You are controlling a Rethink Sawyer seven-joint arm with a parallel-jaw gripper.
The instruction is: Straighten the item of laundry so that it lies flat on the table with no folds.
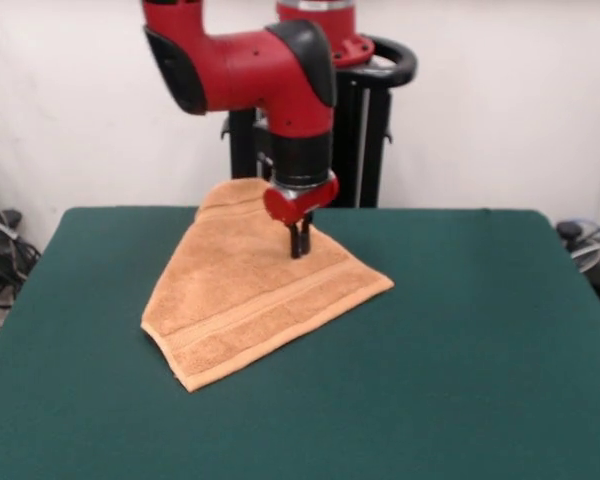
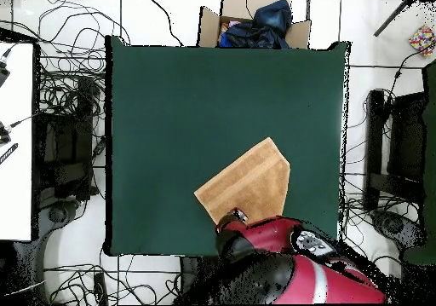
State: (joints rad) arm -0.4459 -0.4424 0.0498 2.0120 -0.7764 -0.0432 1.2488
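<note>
The orange-tan towel [image 1: 255,290] lies on the far middle of the dark green table [image 1: 480,350], folded over itself into a rough kite shape with a border band along its near edge. Its far corner bunches up behind the arm. My gripper [image 1: 299,250] points straight down onto the towel's far right part, its fingers drawn together with the tips in the cloth. In the overhead view the towel [image 2: 251,183] lies near the robot-side edge of the table [image 2: 187,98]. The red arm [image 2: 281,243] covers its lower part and hides the gripper. A small shiny metal part of my wrist [image 2: 241,213] shows by the arm.
The black pedestal [image 1: 365,130] stands behind the table's far edge. In the overhead view a cardboard box with dark cloth [image 2: 255,21] sits beyond the far edge. Cables lie on the floor around the table [image 2: 68,149].
</note>
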